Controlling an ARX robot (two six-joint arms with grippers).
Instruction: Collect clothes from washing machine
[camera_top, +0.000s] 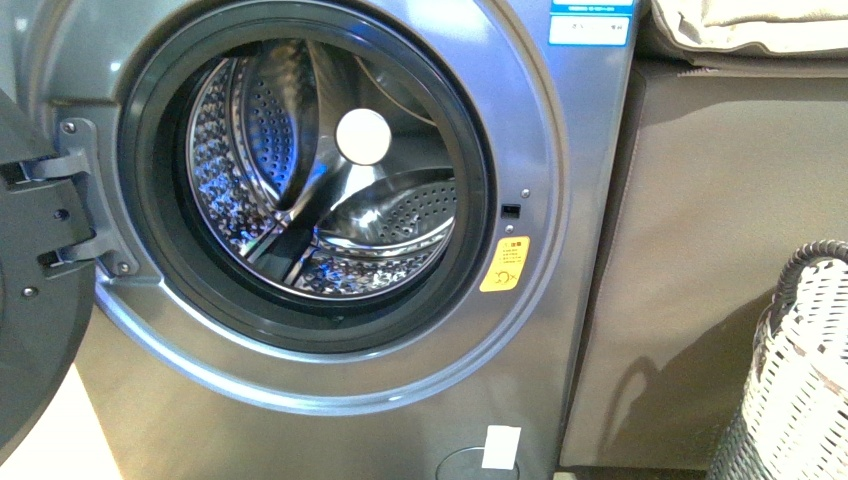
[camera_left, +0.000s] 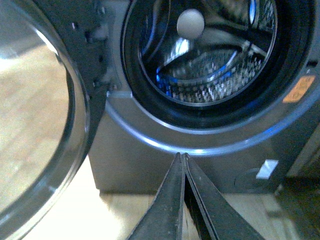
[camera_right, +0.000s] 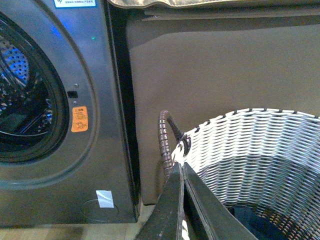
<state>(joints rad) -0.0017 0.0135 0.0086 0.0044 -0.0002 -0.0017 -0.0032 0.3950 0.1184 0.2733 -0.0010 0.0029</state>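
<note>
My woven white basket (camera_right: 260, 150) holds dark navy clothes (camera_right: 255, 222) at its bottom. The grey washing machine (camera_top: 330, 400) gapes, its perforated steel drum (camera_top: 300, 170) bare. My left gripper (camera_left: 182, 156) and right gripper (camera_right: 180, 165) are both pressed together.

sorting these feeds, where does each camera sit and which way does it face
Front: on the body, facing the washer's open drum; neither arm shows.
Left wrist: above the shut left hand, facing the drum and open door.
Right wrist: above the shut right hand, facing the basket.
All share the orange sticker.
</note>
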